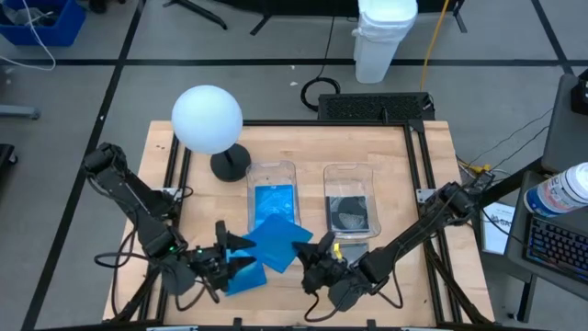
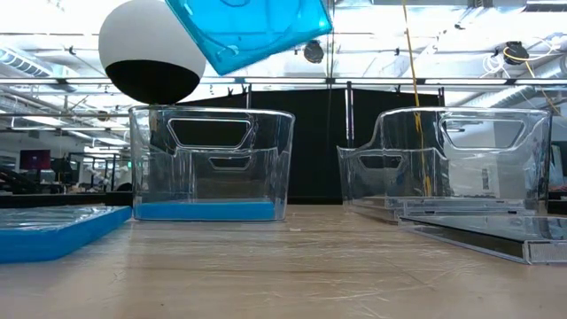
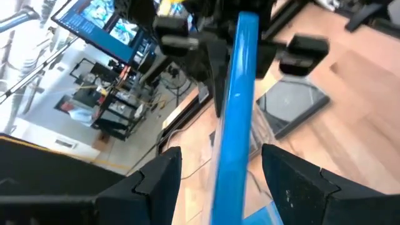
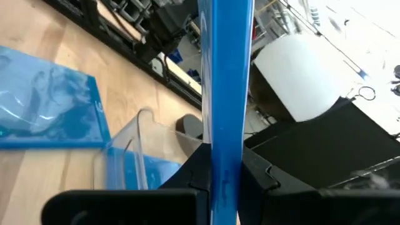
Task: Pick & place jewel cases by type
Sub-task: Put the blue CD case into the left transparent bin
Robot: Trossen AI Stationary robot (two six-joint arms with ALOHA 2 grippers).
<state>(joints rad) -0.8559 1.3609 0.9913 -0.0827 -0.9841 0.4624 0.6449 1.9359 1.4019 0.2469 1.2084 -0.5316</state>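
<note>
Your right gripper (image 4: 224, 181) pinches a thin, translucent blue jewel case (image 1: 276, 241) edge-on, lifted above the wooden table (image 1: 395, 170) just before the clear bins (image 1: 272, 188). Your left gripper (image 3: 215, 178) straddles its opposite edge, fingers spread.

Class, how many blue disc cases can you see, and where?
3: a raised case in the right gripper, a flat case on the table by the left gripper, a third case in the left bin, where more may lie stacked.
</note>
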